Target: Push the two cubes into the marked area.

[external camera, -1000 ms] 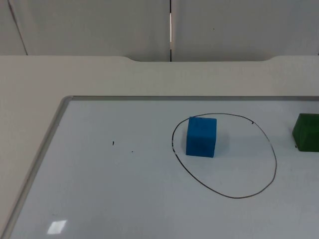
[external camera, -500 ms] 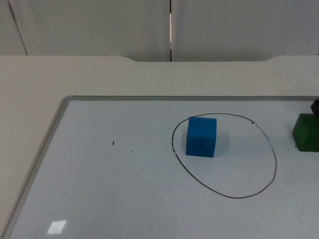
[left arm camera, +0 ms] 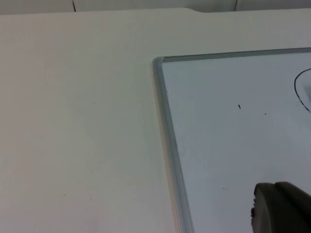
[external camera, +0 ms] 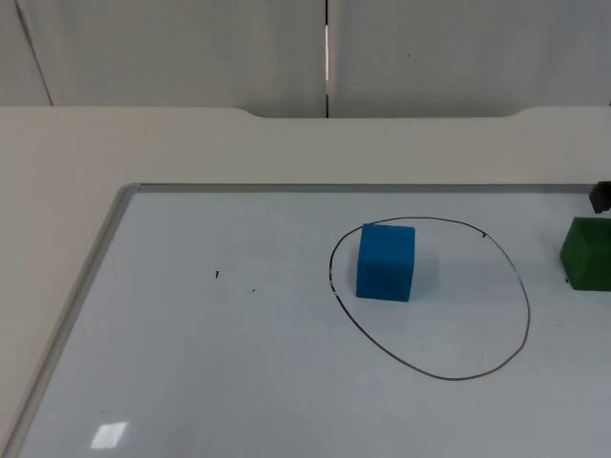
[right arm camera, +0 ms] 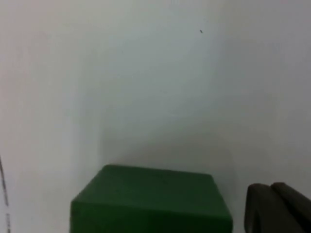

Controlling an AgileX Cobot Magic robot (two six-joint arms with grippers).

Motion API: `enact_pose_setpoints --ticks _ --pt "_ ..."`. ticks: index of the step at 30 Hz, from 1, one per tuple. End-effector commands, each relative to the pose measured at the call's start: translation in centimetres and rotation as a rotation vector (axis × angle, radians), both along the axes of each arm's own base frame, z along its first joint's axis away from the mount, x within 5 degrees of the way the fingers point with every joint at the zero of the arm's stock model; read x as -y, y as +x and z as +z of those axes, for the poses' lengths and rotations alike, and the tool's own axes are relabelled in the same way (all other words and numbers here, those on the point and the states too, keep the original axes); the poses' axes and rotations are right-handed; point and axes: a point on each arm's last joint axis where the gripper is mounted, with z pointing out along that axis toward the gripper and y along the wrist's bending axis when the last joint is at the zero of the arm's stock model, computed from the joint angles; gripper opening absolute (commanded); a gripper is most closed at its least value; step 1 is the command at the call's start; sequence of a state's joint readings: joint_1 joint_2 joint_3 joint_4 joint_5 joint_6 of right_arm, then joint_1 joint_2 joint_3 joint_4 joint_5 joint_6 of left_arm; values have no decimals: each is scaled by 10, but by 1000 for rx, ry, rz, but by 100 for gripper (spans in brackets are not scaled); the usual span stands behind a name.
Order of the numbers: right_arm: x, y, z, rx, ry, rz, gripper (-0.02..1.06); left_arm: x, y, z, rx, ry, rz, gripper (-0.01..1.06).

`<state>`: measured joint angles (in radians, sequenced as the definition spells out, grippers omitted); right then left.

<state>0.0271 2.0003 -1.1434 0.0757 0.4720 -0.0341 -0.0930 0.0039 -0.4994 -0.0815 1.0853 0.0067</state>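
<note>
- The blue cube (external camera: pixel 386 261) sits inside the drawn circle (external camera: pixel 496 359), near its left side.
- The green cube (external camera: pixel 586 253) (right arm camera: pixel 150 200) lies outside, to the circle's right.
- Right gripper (external camera: pixel 600 197) is just behind the green cube; its jaws are shut.
- Left gripper (left arm camera: pixel 281 208) waits over the whiteboard (left arm camera: pixel 233 145) on the worktop (left arm camera: pixel 77 126); jaws likewise shut.

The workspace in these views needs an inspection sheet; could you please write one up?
Surface: whiteboard with grey frame lying on the white table top.
Job's things: blue cube inside the drawn circle, near its edge; green cube outside it, apart from the line.
Clutter: small black specks on the board.
Grippers: right tool just behind the green cube; left tool over the board near its frame.
Cables: nothing seen.
Surroundings: grey partition wall behind.
</note>
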Motion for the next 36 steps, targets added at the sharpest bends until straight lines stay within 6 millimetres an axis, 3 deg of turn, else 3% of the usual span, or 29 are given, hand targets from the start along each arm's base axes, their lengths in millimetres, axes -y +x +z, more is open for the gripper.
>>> enact_pose_setpoints --ticks 1,18,36 --pt "-1 1 1 4 14 -14 0 1 1 -1 10 -15 2 0" --pt "-31 0 2 21 37 44 0 1 1 -1 11 -8 0 0" --pt "-40 0 2 24 64 36 0 1 1 -1 12 -4 -2 0"
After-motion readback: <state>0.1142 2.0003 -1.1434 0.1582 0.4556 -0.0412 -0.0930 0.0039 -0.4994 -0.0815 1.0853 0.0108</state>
